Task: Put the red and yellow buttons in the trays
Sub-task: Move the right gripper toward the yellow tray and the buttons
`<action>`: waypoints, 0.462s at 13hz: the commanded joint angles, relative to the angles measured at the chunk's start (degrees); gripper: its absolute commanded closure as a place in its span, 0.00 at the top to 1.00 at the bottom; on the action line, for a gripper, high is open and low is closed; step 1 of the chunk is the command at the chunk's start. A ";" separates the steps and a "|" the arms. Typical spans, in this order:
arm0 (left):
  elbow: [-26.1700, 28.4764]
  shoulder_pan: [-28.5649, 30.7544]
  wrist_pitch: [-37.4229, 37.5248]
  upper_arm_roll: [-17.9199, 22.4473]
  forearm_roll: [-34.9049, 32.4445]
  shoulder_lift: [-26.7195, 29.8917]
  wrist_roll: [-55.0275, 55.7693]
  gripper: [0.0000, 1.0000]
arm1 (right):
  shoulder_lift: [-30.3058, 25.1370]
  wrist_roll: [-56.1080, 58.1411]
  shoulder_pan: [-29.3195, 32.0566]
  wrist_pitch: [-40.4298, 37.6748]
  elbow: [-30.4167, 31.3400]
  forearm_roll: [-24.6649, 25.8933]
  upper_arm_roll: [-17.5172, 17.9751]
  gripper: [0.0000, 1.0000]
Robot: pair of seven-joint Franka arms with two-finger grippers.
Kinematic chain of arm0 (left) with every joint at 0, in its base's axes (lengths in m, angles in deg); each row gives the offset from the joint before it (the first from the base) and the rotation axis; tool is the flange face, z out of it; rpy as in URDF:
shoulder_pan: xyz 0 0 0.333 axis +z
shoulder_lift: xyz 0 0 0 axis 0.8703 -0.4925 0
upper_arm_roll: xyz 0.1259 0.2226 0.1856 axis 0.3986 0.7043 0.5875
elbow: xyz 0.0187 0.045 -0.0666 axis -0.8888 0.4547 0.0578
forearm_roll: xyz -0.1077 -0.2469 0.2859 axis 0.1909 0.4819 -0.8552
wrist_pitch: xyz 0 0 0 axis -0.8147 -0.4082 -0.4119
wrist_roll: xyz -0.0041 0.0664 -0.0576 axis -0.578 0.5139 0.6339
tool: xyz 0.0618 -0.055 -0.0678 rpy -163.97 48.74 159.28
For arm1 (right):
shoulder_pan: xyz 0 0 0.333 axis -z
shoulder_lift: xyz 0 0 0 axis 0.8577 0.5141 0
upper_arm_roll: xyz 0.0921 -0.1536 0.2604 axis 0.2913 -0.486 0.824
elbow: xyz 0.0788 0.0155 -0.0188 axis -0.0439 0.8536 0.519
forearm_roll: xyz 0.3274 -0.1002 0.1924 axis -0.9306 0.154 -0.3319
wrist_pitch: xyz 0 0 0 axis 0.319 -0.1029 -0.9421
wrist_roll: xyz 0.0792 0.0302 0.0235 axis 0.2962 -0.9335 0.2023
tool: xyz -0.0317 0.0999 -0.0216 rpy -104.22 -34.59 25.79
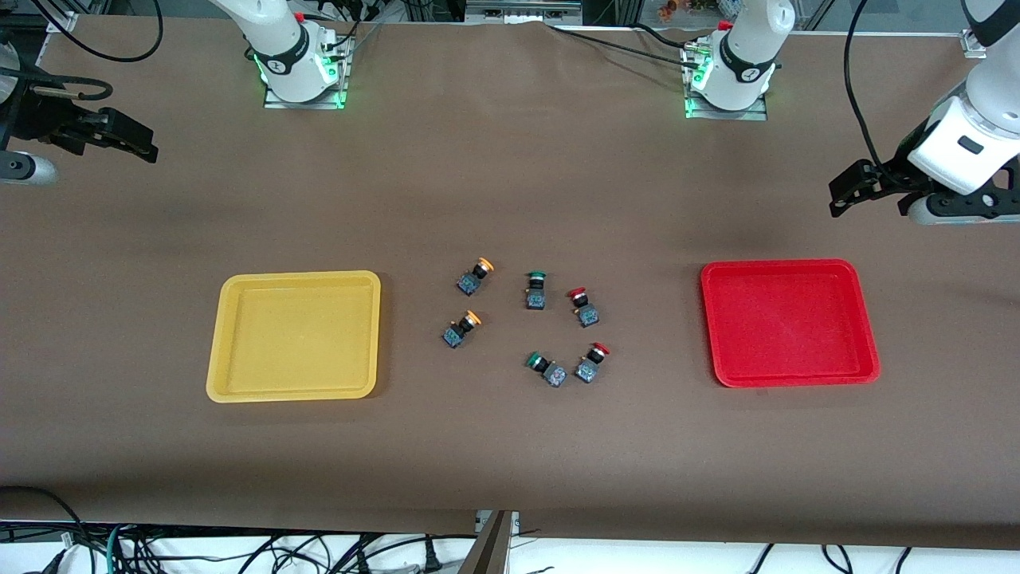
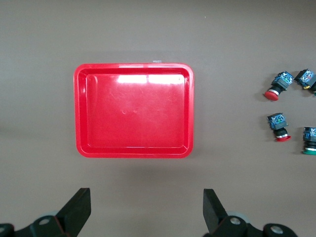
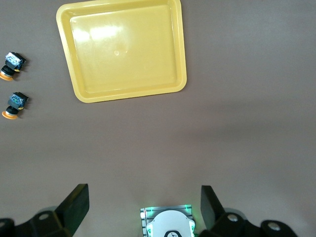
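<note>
The left gripper (image 1: 846,190) is hanging wide open and empty above bare table at the left arm's end, with the red tray (image 1: 865,319) lying below it, nearer the front camera. The right gripper (image 1: 131,142) is waiting likewise, fingers (image 3: 74,207) spread and empty, over the right arm's end, the yellow tray (image 1: 231,303) below it.

Between the trays, two yellow buttons (image 1: 474,276) (image 1: 460,328) are lying toward the yellow tray, two red buttons (image 1: 584,307) (image 1: 592,363) toward the red one, with two green buttons (image 1: 535,289) (image 1: 546,367) between them. All six are lying tipped on the brown table (image 1: 510,183).
</note>
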State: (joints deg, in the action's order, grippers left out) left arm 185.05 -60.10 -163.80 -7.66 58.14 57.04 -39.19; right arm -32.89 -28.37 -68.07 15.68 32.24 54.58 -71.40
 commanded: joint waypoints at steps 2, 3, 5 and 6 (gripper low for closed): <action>-4.04 -1.36 1.52 0.75 0.72 -2.13 -0.11 1.00 | -0.04 0.70 0.48 0.16 -0.64 0.87 0.57 1.00; -4.31 -1.36 1.52 0.75 0.72 -2.31 -0.11 1.00 | -0.04 0.61 0.48 0.25 -0.64 0.88 0.57 1.00; -4.67 -1.36 1.61 0.75 0.72 -2.40 -0.11 1.00 | 0.04 0.61 0.48 0.34 -0.64 0.70 0.57 1.00; -4.67 -1.36 1.96 0.75 0.72 -2.40 -0.11 1.00 | 0.39 0.61 0.39 0.51 -0.64 0.61 0.57 1.00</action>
State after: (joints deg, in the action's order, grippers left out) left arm 182.67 -60.85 -163.70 -7.59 58.14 55.85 -39.19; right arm -32.87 -28.37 -68.06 16.01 32.24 54.58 -71.38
